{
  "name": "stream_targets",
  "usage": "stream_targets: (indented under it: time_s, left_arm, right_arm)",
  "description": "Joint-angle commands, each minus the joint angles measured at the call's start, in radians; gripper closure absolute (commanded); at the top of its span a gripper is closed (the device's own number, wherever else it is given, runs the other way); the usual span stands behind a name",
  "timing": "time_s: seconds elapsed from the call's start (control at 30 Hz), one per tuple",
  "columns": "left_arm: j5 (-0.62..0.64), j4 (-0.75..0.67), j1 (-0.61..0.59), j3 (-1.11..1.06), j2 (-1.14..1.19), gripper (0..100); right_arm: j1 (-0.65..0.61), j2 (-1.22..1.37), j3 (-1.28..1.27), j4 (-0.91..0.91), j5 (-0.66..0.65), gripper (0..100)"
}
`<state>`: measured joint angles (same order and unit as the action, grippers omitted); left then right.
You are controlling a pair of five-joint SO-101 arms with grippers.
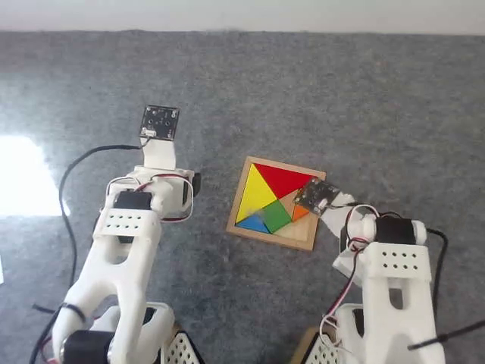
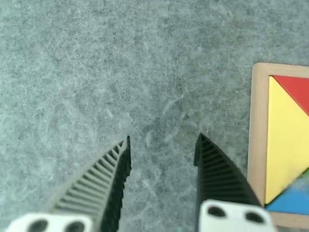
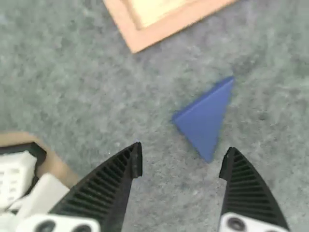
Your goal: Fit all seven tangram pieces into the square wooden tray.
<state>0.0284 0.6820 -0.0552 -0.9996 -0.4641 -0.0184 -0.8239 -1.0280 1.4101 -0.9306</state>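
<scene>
The square wooden tray lies mid-table, holding a red triangle, a yellow triangle, a green piece, a blue piece and an orange piece. My right arm's wrist hangs over the tray's right corner. In the right wrist view a loose blue triangle lies flat on the mat, just ahead of my open right gripper and near the tray corner. My left gripper is open over bare mat, with the tray's edge off to one side.
Grey felt mat covers the whole table, with wide free room behind and left of the tray. The left arm stands left of the tray, and a black cable loops beside it. The right arm's base is at the front right.
</scene>
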Motion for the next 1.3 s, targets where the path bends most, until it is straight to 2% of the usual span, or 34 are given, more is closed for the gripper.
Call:
stream_targets:
  time_s: [0.0, 0.13, 0.33, 0.43, 0.63, 0.8, 1.13, 1.27]
  left_arm:
    - [-0.012, -0.064, 0.003, -0.013, 0.002, 79]
    - [-0.055, -0.089, 0.006, -0.041, 0.002, 79]
    - [-0.072, -0.087, -0.018, -0.085, 0.002, 79]
    - [-0.068, -0.086, -0.072, -0.085, 0.002, 79]
    - [-0.074, -0.092, -0.224, -0.087, 0.002, 79]
    - [-0.074, -0.094, -0.245, -0.085, 0.002, 79]
    - [-0.074, -0.094, -0.245, -0.084, 0.002, 79]
    - [-0.074, -0.094, -0.245, -0.084, 0.002, 79]
  right_arm:
    - [-0.005, -0.004, 0.018, 0.036, -0.074, 73.1]
    - [-0.012, -0.002, 0.031, 0.105, -0.087, 73.1]
    - [-0.008, 0.001, 0.026, 0.137, -0.256, 73.1]
    - [-0.001, 0.038, 0.026, 0.131, -0.348, 73.1]
    - [0.097, 0.113, 0.028, -0.013, -0.468, 73.1]
    - [0.237, 0.139, 0.031, -0.102, -0.608, 73.1]
    - [0.240, 0.148, -0.005, -0.183, -0.603, 73.1]
    - [0.143, 0.237, -0.003, -0.193, -0.413, 73.1]
